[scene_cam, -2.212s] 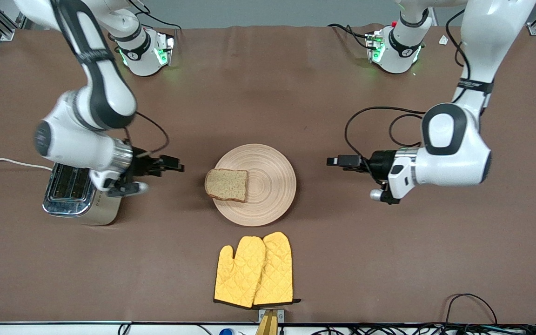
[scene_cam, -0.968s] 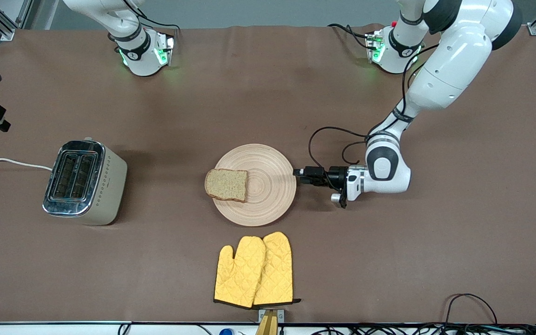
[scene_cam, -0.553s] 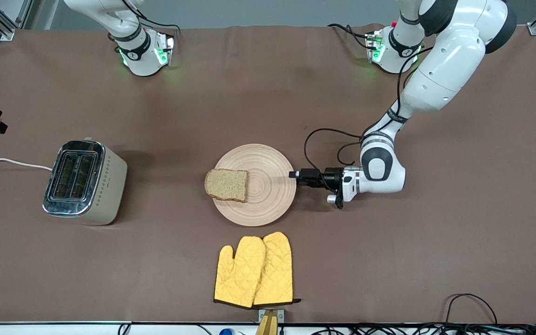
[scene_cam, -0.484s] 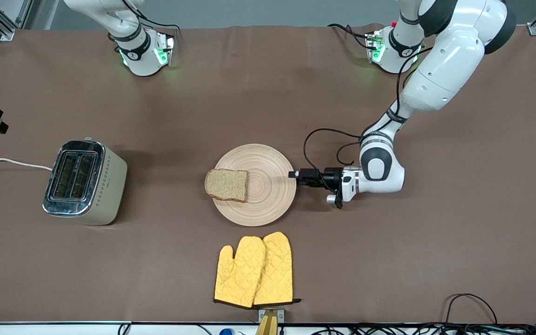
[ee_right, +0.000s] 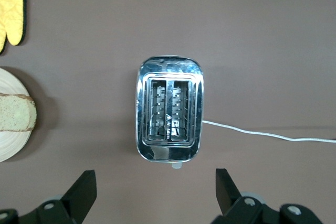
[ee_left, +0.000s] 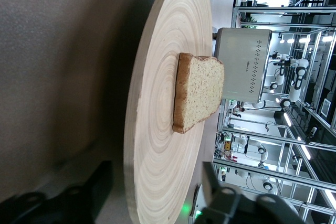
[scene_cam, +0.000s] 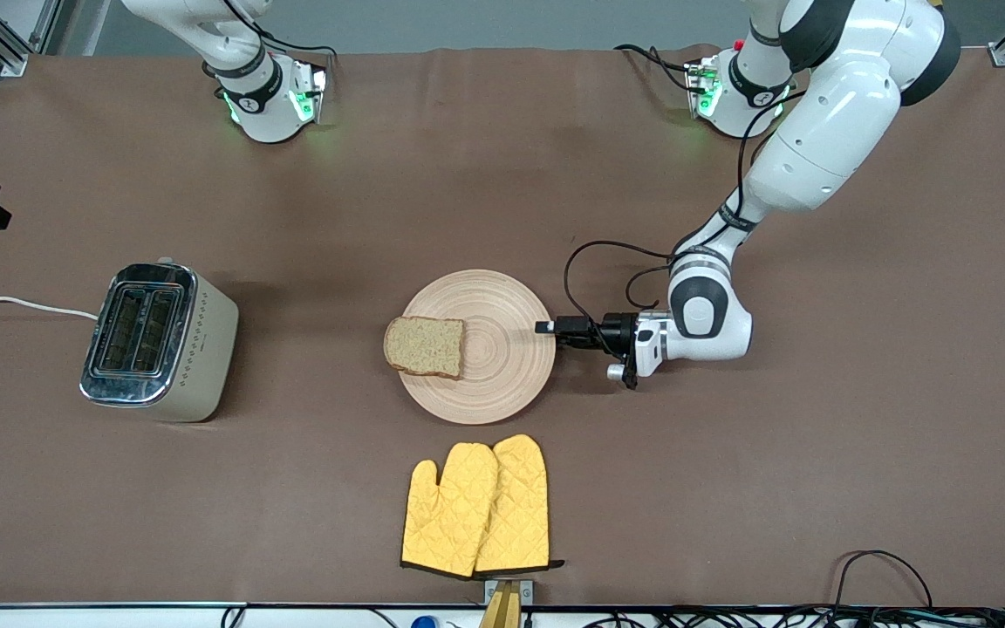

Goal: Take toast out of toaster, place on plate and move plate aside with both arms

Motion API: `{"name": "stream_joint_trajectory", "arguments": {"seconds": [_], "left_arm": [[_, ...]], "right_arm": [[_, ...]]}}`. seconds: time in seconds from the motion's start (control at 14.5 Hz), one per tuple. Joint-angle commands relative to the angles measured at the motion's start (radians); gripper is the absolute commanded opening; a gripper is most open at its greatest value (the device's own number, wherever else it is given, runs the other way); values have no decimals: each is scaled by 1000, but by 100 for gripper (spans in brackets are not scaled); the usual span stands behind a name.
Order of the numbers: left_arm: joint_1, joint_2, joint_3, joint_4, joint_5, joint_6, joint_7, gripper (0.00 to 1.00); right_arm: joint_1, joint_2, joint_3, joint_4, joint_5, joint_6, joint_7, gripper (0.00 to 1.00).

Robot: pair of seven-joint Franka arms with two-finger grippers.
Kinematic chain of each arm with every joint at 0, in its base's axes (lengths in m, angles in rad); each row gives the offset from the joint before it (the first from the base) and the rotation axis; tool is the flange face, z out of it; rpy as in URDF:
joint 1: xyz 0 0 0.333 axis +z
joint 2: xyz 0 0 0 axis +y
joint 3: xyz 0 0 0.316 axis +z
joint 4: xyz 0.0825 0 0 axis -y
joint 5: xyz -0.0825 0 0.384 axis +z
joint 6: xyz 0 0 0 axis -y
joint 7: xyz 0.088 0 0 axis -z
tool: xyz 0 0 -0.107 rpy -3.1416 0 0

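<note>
Toast: the squarish slice of speckled tan-brown toast (scene_cam: 426, 346) lies flat on my round light wooden plate (scene_cam: 502, 375), on the half toward the right arm's end of the surface.

Toaster: the boxy cream-beige toaster with the chrome top (scene_cam: 158, 342) stands well apart from the plate; both slots look empty in the right wrist view (ee_right: 169, 109).

Left claw: my left claw (scene_cam: 548, 328) sits low at the plate's rim, one finger above it and one below (ee_left: 68, 195); I cannot tell whether they pinch the wood yet.

Right claw: my right claw (ee_right: 156, 190) hangs high over the toaster, fingers spread, holding nothing.

Done: toast out and on the plate.

Left: I judge the plate has not been moved aside; my right arm has no hold on it.

Bystanders: the pair of yellow quilted oven mitts (scene_cam: 478, 507) lies nearer the front camera than the plate.
</note>
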Motion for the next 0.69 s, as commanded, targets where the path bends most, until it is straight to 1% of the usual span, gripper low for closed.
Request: {"name": "stream_joint_trajectory", "arguments": {"seconds": [0.0, 0.07, 0.41, 0.62], "left_arm": [[-13, 14, -4, 23, -21, 33, 12, 5], [-13, 14, -4, 25, -21, 39, 13, 0], [12, -16, -4, 29, -5, 36, 3, 0], [36, -43, -3, 35, -4, 30, -4, 0]], "right_arm": [[-24, 1, 44, 10, -10, -7, -10, 100], [-10, 1, 30, 14, -11, -5, -10, 100], [-11, -1, 28, 12, -10, -5, -10, 100], [-12, -1, 30, 4, -7, -54, -9, 100]]}}
